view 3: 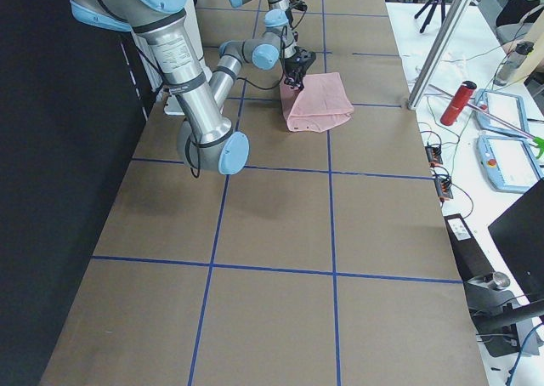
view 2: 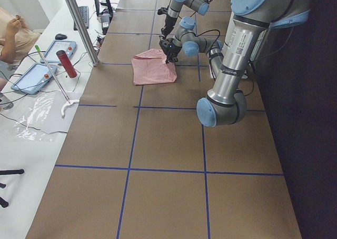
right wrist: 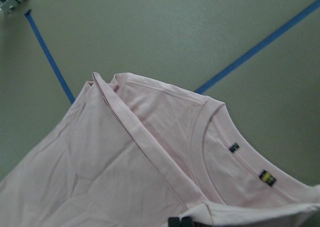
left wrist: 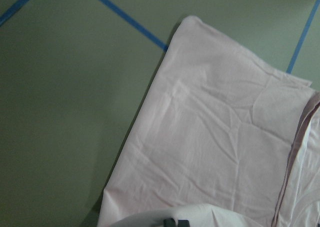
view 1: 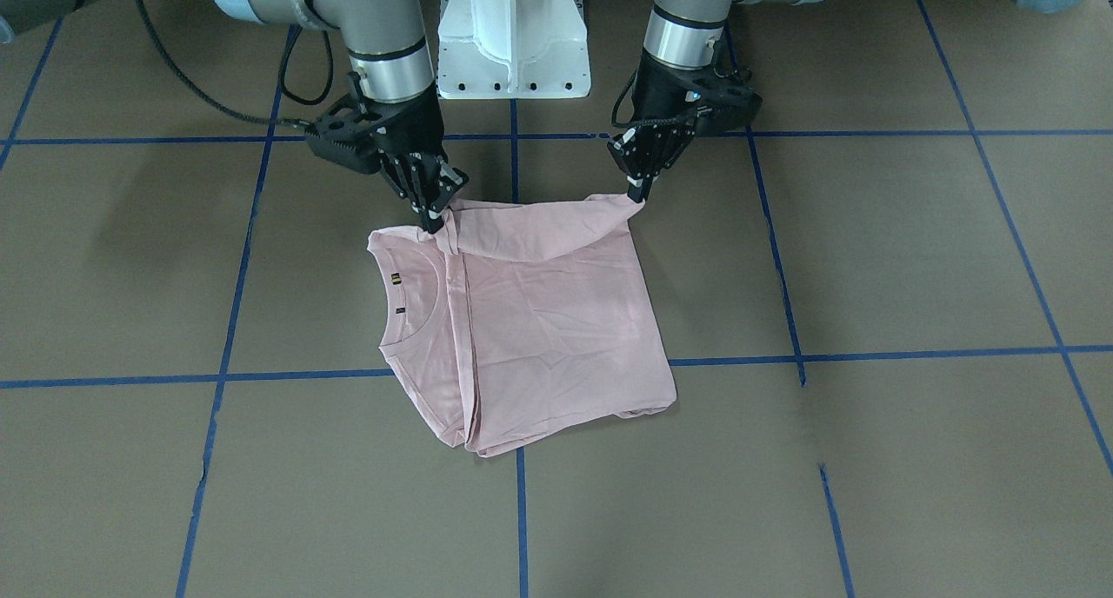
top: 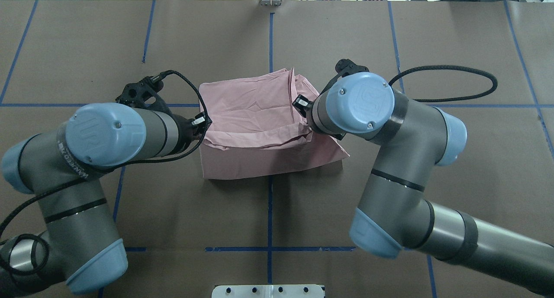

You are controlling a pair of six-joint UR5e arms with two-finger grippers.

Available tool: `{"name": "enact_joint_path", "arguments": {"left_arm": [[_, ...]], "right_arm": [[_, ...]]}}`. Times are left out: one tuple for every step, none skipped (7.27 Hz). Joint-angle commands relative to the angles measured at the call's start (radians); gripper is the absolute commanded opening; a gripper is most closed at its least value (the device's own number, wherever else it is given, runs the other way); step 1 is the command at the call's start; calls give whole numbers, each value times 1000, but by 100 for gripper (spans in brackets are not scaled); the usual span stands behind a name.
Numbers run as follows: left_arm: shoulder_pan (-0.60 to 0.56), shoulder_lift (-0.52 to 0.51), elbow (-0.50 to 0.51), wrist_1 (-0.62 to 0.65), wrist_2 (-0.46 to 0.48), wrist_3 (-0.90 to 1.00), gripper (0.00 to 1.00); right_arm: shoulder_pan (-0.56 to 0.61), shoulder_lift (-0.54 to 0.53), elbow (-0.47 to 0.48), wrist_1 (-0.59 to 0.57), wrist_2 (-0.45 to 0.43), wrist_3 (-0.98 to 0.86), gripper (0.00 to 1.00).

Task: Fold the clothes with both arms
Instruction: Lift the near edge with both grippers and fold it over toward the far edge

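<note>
Brown gridded table [view 1: 869,259] carries the wrinkled pink T-shirt [view 1: 556,320], corners pinched by left tool [view 1: 637,196] and right tool [view 1: 432,224].

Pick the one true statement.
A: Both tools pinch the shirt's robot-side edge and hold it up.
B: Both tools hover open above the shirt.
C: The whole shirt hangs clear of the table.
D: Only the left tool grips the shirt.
A: the left tool and the right tool each pinch an end of the T-shirt's robot-side edge, which sags between them, while the rest lies on the table.
</note>
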Motion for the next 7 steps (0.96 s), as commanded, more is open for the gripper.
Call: {"name": "enact_joint_path", "arguments": {"left_arm": [[-88,-64,172,-96,1,57,0],[-108,-76,239,-164,1,80,0],[-119,-78,287,-208,3,100,0],[-121,-78,316,-242,4,100,0],[-121,-78,321,-247,4,100,0],[-121,-80,327,-249,6,98,0],[-119,-81,344,-261,6,100,0]], "right_arm": [[77,99,-205,95,54,-28,0],[89,141,-274,120,55,-33,0],[100,172,-331,144,60,-34,0],[105,181,-362,160,63,-36,0],[112,183,-385,189,63,-36,0],[117,198,-419,192,63,-40,0],[118,229,-477,194,64,-52,0]]}}
